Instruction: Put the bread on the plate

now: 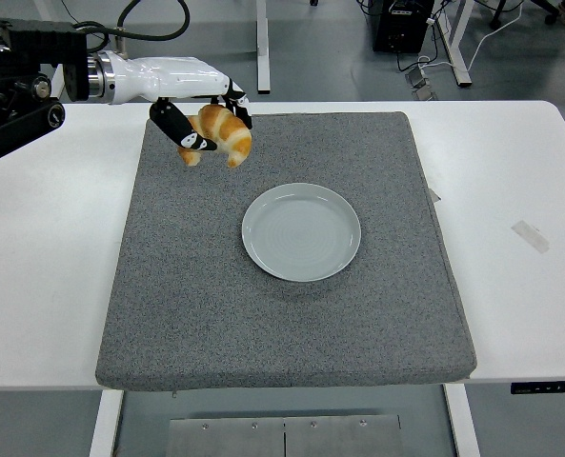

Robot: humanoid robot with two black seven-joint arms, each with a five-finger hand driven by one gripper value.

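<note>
My left hand (206,124) is shut on a golden-brown croissant (223,134) and holds it in the air over the far left part of the grey mat (292,324). The round white plate (301,231) lies in the middle of the mat, to the right of and nearer than the croissant, with nothing on it. My right arm is out of view.
The mat lies on a white table (520,286). A strip of tape (531,235) is stuck on the table at the right. Desk legs and cables stand on the floor behind the table.
</note>
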